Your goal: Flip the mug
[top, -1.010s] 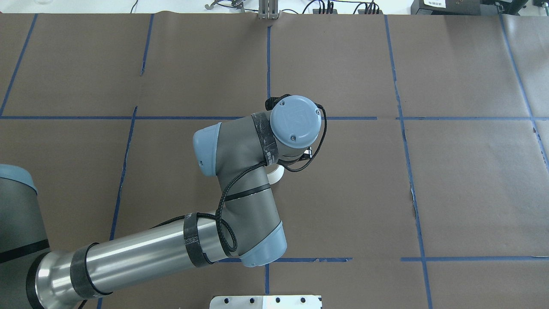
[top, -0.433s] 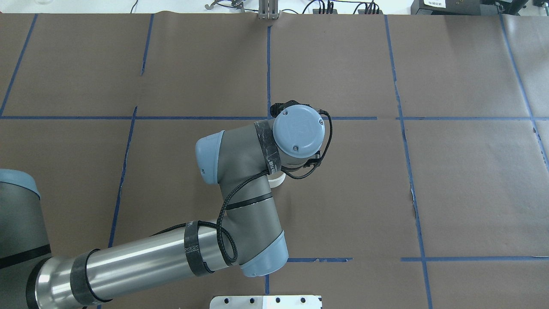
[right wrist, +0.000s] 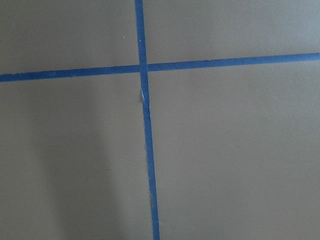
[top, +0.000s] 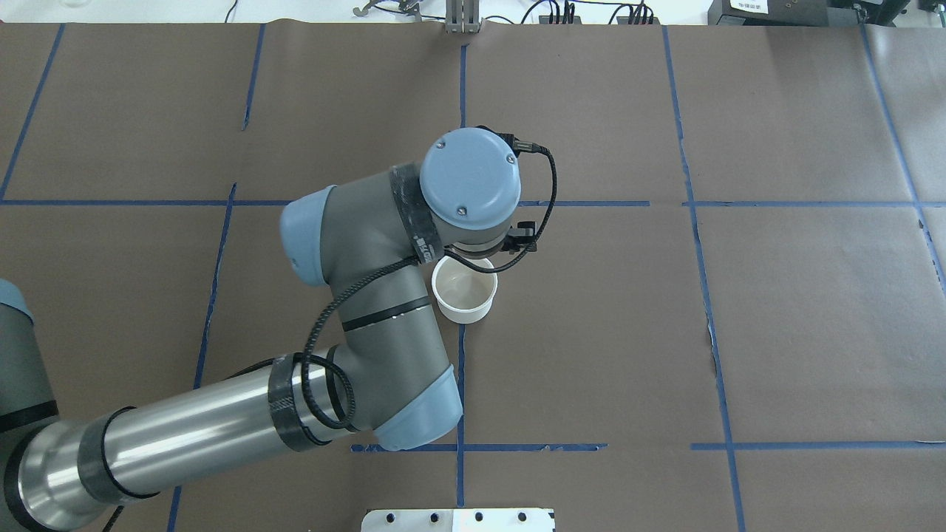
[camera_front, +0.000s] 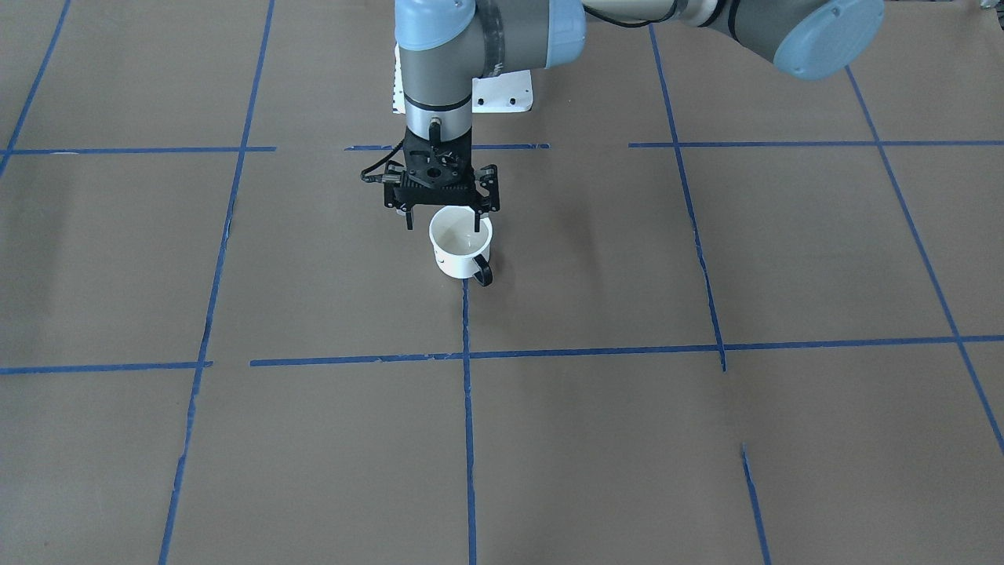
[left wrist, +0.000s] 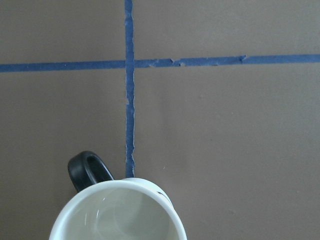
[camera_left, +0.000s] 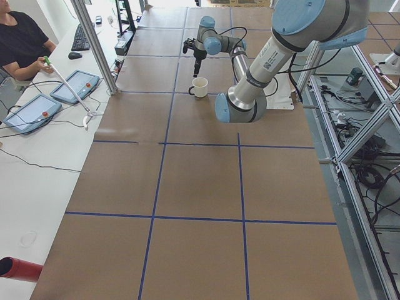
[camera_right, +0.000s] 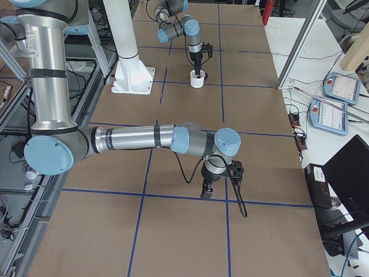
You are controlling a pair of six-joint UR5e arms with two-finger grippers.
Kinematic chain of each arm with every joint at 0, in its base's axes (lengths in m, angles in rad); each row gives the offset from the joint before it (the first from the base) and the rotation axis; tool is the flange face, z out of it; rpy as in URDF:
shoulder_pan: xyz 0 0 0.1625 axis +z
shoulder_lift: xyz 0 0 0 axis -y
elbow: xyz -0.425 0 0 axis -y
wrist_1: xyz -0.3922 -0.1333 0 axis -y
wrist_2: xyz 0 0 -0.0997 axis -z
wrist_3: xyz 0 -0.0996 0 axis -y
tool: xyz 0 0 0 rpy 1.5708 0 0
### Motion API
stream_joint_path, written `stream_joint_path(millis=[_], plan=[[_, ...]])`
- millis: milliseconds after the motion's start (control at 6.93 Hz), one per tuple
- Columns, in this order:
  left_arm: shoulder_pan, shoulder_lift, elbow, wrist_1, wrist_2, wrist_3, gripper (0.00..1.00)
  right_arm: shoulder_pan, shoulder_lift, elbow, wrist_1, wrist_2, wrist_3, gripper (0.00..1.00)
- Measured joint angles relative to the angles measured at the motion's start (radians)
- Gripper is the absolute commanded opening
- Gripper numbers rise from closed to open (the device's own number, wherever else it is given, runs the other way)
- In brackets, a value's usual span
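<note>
The white mug (camera_front: pixel 459 263) stands upright on the brown table, mouth up. Its black handle (camera_front: pixel 482 274) points toward the front camera. My left gripper (camera_front: pixel 443 225) hangs just above the mug's rim on the robot's side; its jaws are spread wide and hold nothing. From overhead the mug (top: pixel 464 292) sits just clear of the left wrist, which hides the fingers. The left wrist view shows the mug's rim (left wrist: pixel 117 212) and handle (left wrist: pixel 88 169), but no fingers. My right gripper (camera_right: pixel 221 180) hangs well above the table, its jaws open and empty.
Blue tape lines (camera_front: pixel 467 355) divide the brown paper table cover. The robot's white base plate (top: pixel 458 519) sits at the near edge. A seated operator (camera_left: pixel 22 37) with control pads (camera_left: pixel 75 86) is beyond the table's far side. The right wrist view shows only a tape cross (right wrist: pixel 142 67).
The left wrist has shifted leftward in the overhead view. The mug, earlier almost hidden under it, now stands exposed and upright.
</note>
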Motion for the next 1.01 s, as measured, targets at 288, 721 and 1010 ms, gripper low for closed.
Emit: stream_joint_path(millis=[288,721,1010], plan=[[-0.1,0.096,-0.127,0.003,-0.083,0.129,1.0,0.0,0.0,0.0,0.0,0.0,0.0,1.0],[-0.309,0.299,-0.253,-0.033,-0.246,0.463,1.0,0.0,0.0,0.0,0.0,0.0,0.0,1.0],[-0.444,0.43,-0.252,-0.115,-0.345,0.64,1.0,0.0,0.0,0.0,0.0,0.0,0.0,1.0]])
